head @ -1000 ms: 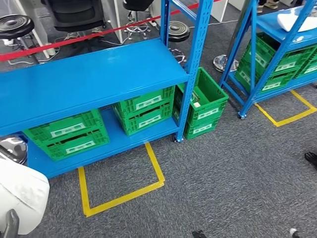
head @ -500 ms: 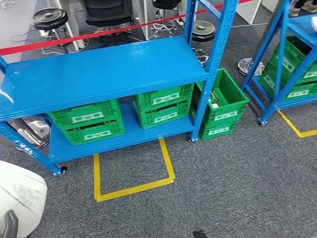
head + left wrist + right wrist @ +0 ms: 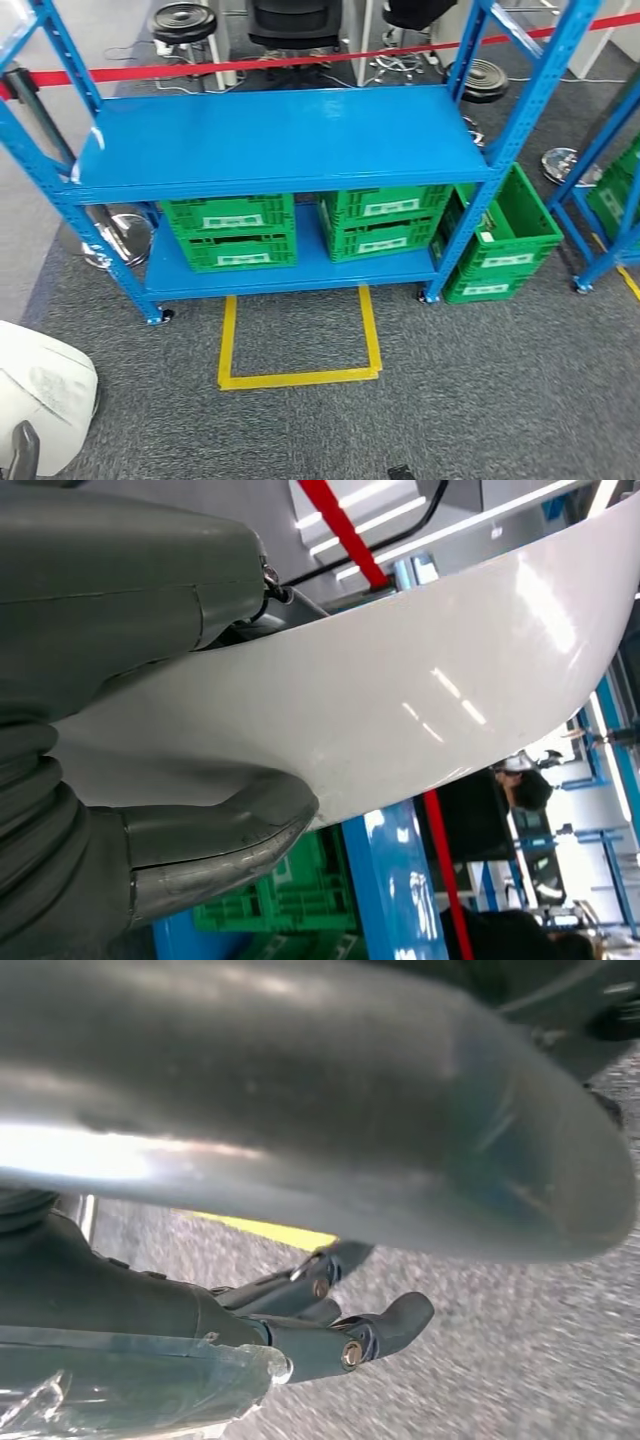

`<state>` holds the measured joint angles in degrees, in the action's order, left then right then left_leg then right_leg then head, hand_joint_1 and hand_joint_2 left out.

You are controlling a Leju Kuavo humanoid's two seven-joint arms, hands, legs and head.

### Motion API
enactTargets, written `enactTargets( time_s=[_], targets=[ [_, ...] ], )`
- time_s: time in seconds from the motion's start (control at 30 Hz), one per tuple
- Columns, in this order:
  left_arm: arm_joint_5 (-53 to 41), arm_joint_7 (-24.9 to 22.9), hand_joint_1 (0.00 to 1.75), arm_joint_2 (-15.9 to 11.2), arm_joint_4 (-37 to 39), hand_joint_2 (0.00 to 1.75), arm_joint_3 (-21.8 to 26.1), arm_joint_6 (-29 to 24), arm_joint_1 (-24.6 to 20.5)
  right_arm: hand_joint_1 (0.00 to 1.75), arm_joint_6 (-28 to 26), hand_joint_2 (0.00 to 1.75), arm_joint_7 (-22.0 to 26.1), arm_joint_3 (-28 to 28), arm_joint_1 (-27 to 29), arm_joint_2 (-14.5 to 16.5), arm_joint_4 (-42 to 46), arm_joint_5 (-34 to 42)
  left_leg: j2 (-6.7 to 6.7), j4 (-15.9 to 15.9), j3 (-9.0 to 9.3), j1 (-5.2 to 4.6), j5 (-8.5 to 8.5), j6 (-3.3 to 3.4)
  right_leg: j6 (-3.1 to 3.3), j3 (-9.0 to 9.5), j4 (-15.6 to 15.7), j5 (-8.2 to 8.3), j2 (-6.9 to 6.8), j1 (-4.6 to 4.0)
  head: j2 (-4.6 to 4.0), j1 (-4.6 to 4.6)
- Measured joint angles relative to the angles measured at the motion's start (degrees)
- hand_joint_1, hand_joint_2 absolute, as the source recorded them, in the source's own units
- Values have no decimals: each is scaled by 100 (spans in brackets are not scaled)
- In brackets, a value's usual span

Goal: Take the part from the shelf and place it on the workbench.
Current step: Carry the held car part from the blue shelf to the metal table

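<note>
Blue shelf with green crates bearing unreadable white labels.
Left hand grips the white part; right hand hangs with fingers extended, holding nothing.

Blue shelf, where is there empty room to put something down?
The flat top board of the blue metal shelf is bare from post to post. The lower board is crowded by two stacks of green plastic crates, with only a narrow gap between them. In front, grey carpet lies bare inside the yellow tape square. Another stack of green crates fills the floor beside the shelf.
</note>
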<state>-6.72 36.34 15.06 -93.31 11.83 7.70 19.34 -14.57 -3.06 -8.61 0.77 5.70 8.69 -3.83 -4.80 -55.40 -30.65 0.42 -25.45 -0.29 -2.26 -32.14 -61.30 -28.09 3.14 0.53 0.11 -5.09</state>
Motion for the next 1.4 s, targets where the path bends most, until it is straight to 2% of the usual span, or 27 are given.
enactTargets(
  time_s=[0.07,0.13,0.17,0.23,0.3,0.33,0.37,0.4,0.43,0.5,0.57,0.63,0.67,0.7,0.73,0.8,0.83,0.87,0.9,0.93,0.97,1.03,1.1,1.17,1.23,1.37,1.4],
  targets=[
    [4,11,175,-9,-1,175,-46,-4,5,0,-10,0,6,0,2,-1,-3,15,-125,-26,-57,1,17,-68,4,146,352,85,165,19,0,5],
    [-7,14,175,-19,-2,175,-75,-22,33,0,-14,0,27,1,-9,0,-4,27,-236,-28,-117,23,46,-141,38,140,354,90,68,14,0,7],
    [-15,15,175,-26,-2,175,-86,-36,50,0,-15,0,40,2,-10,-1,-4,33,-202,-58,-147,23,20,-171,71,136,361,104,4,17,1,10],
    [-25,21,175,-43,-2,175,-123,-53,63,0,-7,0,61,2,-4,-1,-4,45,59,-416,-329,10,-218,-224,135,134,390,128,-145,29,1,32],
    [-24,36,175,-70,-1,175,-193,-27,60,0,-2,0,51,3,6,-4,-4,61,341,-1192,-700,2,-602,-270,164,124,394,128,-308,10,0,47],
    [-24,45,175,-90,2,175,-232,-5,64,0,-2,0,39,3,12,-6,-4,69,389,-1534,-865,3,-724,-282,169,121,394,125,-394,3,0,45],
    [-25,56,175,-107,6,175,-267,13,70,0,-4,0,28,4,14,-8,-4,76,407,-1707,-946,4,-740,-286,173,121,394,121,-479,-2,0,46],
    [-28,68,175,-124,10,175,-298,23,75,0,-8,0,23,4,12,-10,-4,79,418,-1657,-916,3,-643,-281,174,125,393,118,-558,-6,0,45],
    [-31,82,175,-142,13,175,-327,27,78,0,-20,0,22,4,7,-11,-4,80,455,-1378,-767,-1,-456,-267,171,133,393,114,-627,-8,0,45],
    [-38,104,175,-169,15,175,-383,28,75,0,-73,0,49,3,-2,-11,-4,81,682,-560,-329,-33,-94,-223,145,152,383,97,-742,-29,0,51],
    [-38,108,175,-192,16,175,-445,27,73,0,-127,0,99,2,-1,-12,-4,80,857,-84,-99,-69,19,-165,98,157,375,77,-845,-63,0,44],
    [-33,106,175,-213,20,175,-487,28,93,0,-142,0,138,1,-10,-13,-4,79,780,-21,-110,-80,15,-97,42,173,391,69,-959,-76,0,28],
    [-31,103,175,-221,22,175,-499,28,106,0,-141,0,148,-1,-16,-14,-4,79,719,-9,-117,-71,29,-64,8,177,379,46,-934,-69,0,18],
    [-30,96,175,-229,24,175,-513,25,110,0,-140,0,151,-2,-19,-15,-4,79,657,3,-121,-57,46,-30,-24,148,295,-30,-827,-59,0,10],
    [-30,87,175,-236,25,175,-532,14,107,0,-140,0,145,-2,-18,-16,-4,81,596,15,-122,-39,64,0,-50,60,82,-172,-671,-50,0,-1],
    [-34,72,175,-250,29,175,-582,-25,97,0,-147,0,123,-2,-8,-19,-5,86,472,15,-133,-27,80,32,-76,-294,-697,-574,-383,-39,0,-20],
    [-38,67,175,-255,34,175,-603,-46,96,0,-154,0,112,-2,-2,-20,-6,88,403,13,-137,-27,84,38,-81,-479,-1089,-724,-338,-40,0,-22],
    [-43,63,175,-258,39,175,-616,-63,97,0,-161,0,105,-2,2,-21,-6,90,330,11,-138,-28,86,40,-82,-597,-1324,-768,-324,-41,0,-22],
    [-46,60,175,-261,44,175,-624,-74,98,0,-169,0,100,-2,8,-22,-6,90,249,8,-135,-27,88,38,-80,-607,-1320,-688,-318,-39,0,-22],
    [-48,57,175,-262,47,175,-630,-81,98,0,-175,0,96,-2,12,-23,-6,90,165,4,-130,-21,90,32,-77,-498,-1069,-501,-295,-30,0,-22],
    [-49,54,175,-263,48,175,-638,-86,98,0,-180,0,92,-2,14,-24,-6,90,84,-3,-127,-14,92,20,-79,-311,-658,-265,-215,-11,0,-23],
    [-50,50,175,-264,48,175,-652,-89,94,0,-186,0,87,-3,16,-26,-10,90,-63,-35,-151,-16,96,-33,-76,33,100,21,83,42,1,-19],
    [-55,46,175,-267,48,175,-665,-98,94,0,-192,0,86,-5,9,-28,-15,90,-183,-49,-202,-10,124,-108,-33,137,324,44,226,52,1,-14],
    [-81,44,175,-272,48,175,-676,-142,103,0,-209,0,77,-7,-1,-32,-15,91,-298,-33,-241,16,162,-175,40,136,319,68,105,36,1,-15],
    [-106,44,175,-279,48,175,-678,-180,111,0,-221,0,68,-7,-3,-33,-15,94,-361,-29,-260,24,172,-205,80,136,332,87,30,43,2,-19],
    [-111,44,175,-284,48,175,-678,-189,112,0,-221,0,67,-7,-2,-33,-15,94,-351,-35,-263,26,165,-207,89,138,341,92,11,53,1,-21],
    [-113,36,175,-292,48,175,-687,-212,108,0,-241,0,66,-7,2,-34,-15,93,-185,-220,-350,16,43,-223,112,139,349,97,-44,49,1,-7]
  ],
)
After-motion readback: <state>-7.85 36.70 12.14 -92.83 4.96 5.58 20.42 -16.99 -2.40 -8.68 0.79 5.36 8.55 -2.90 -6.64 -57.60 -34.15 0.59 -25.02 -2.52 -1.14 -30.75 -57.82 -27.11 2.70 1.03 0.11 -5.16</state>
